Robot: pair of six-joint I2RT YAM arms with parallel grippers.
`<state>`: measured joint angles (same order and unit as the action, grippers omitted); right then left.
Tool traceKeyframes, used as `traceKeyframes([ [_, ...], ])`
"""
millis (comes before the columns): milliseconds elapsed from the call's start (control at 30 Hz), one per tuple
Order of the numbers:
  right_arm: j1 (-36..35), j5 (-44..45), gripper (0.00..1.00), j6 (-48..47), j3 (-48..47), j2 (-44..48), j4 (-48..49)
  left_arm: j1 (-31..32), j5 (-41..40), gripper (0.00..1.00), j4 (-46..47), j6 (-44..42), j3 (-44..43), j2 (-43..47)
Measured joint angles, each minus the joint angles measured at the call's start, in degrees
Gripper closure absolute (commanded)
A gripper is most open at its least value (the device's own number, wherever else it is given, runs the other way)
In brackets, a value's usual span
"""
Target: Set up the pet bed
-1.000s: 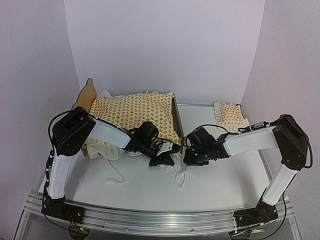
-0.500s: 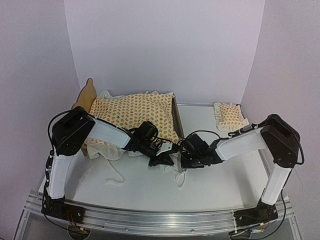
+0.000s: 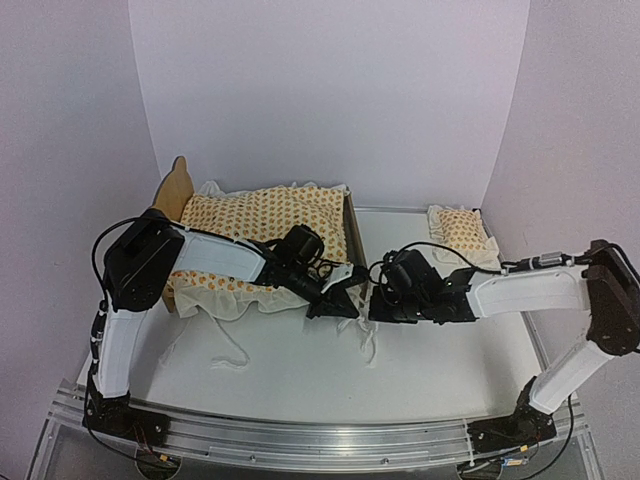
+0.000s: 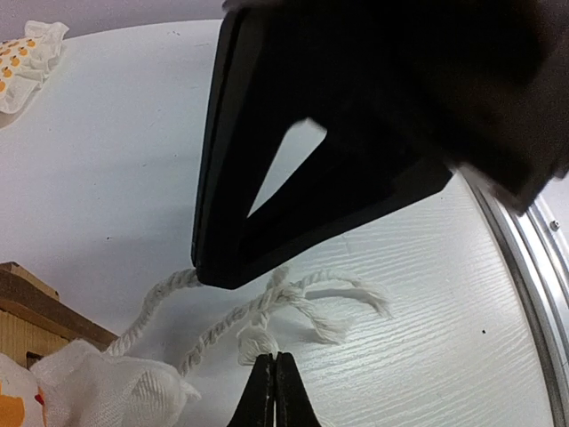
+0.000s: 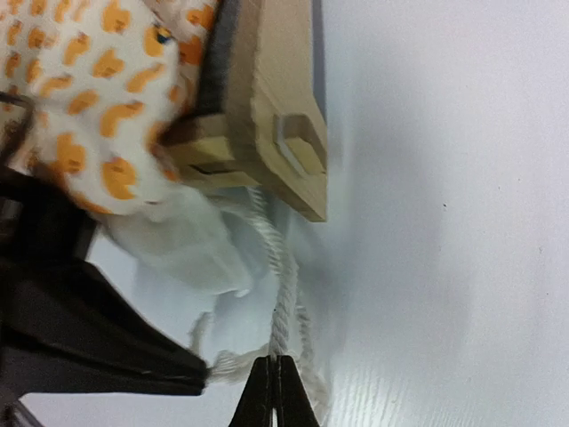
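Right wrist view: right claw (image 5: 274, 387) clenched, its tips touching a white cord (image 5: 283, 307).
Left claw (image 4: 274, 384): clenched, frayed cord end just above its tips.
Change: right claw has closed; its arm stretches out higher.
Pet bed (image 5: 284, 89): just beyond right claw, patterned cushion (image 5: 76, 93) inside.

Pale lilac walls (image 3: 330, 90) on three sides of a white table (image 3: 440, 370), aluminium rail (image 3: 320, 438) along its near edge.

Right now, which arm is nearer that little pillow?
Right. The right arm stretches just in front of the pillow; the left arm lies along the pet bed, beyond its footboard from the pillow.
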<state>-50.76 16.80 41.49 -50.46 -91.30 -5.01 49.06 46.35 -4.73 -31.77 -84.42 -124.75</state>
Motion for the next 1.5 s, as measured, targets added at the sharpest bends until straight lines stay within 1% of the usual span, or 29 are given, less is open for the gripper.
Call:
traceKeyframes([
  [133, -1.1, -1.0, 1.0, 0.7, 0.0, 3.8, 0.8, 0.0, 0.5, 1.0, 1.3, 3.0, 0.0, -0.2],
  [267, -2.1, -3.0, 1.0, 1.5, 1.2, 3.9, 2.2, 0.1, 0.5, 1.0, 5.2, 6.8, 0.0, -0.9],
  [367, -2.4, -4.2, 1.0, 2.7, 3.9, 4.0, 4.5, 0.1, 0.4, 1.0, 7.8, 9.9, -0.2, -1.9],
  [500, -2.5, -5.1, 1.0, 4.2, 6.8, 4.3, 6.3, 0.4, 0.0, 1.0, 9.3, 13.5, -1.1, -4.2],
  [633, -3.2, -5.7, 1.0, 5.0, 7.3, 4.4, 8.7, 0.5, 0.0, 1.0, 9.4, 16.6, -1.1, -5.5],
  [800, -3.6, -6.3, 1.0, 6.2, 7.4, 4.4, 12.7, 0.6, 1.6, 1.0, 11.4, 24.8, -1.0, -5.6],
  [933, -3.6, -6.4, 1.0, 7.3, 7.4, 4.4, 14.7, 0.6, 4.2, 1.0, 18.6, 35.6, 1.2, -5.6],
  [1033, -3.6, -6.5, 1.0, 8.6, 7.5, 4.4, 15.3, 0.5, 6.2, 1.0, 26.0, 44.2, 4.1, -5.8],
  [1233, -3.6, -6.8, 1.0, 10.2, 7.5, 3.6, 15.7, 0.5, 10.0, 1.0, 41.8, 58.6, 8.2, -7.3],
  [1367, -3.6, -7.0, 1.0, 11.1, 7.5, 1.9, 16.0, 0.4, 11.0, 1.0, 49.6, 64.4, 9.2, -9.6],
  [1500, -3.6, -7.0, 0.99, 11.1, 7.4, -0.1, 16.4, 0.4, 10.9, 1.0, 53.9, 66.9, 9.2, -12.0],
])
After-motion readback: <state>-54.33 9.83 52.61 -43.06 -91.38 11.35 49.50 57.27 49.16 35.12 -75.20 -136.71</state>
